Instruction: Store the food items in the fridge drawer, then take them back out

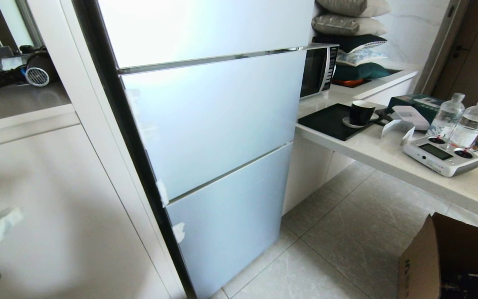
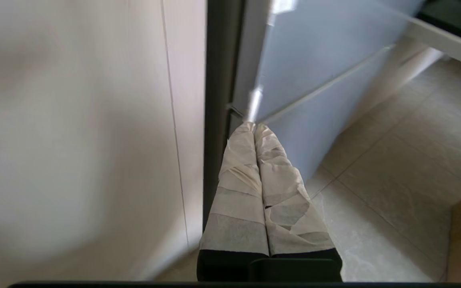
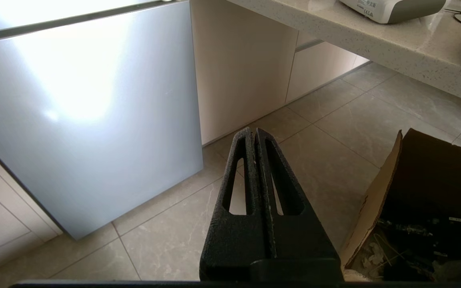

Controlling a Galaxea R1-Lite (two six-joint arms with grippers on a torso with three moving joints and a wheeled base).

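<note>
the fridge (image 1: 210, 124) stands with all doors closed, so the fridge drawer and food items are nowhere in sight. the left gripper (image 2: 254, 127), clenched empty (tape-wrapped fingers), aims at the door edge at 12 o'clock – probably to pry. only the right wrist view shows the right gripper (image 3: 253, 132) – clenched, idle over the floor.

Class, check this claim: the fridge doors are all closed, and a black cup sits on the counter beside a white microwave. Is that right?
One detail is wrong. The fridge doors are closed and the black cup sits on the counter, but the head view shows the microwave is black and silver, not white.
</note>
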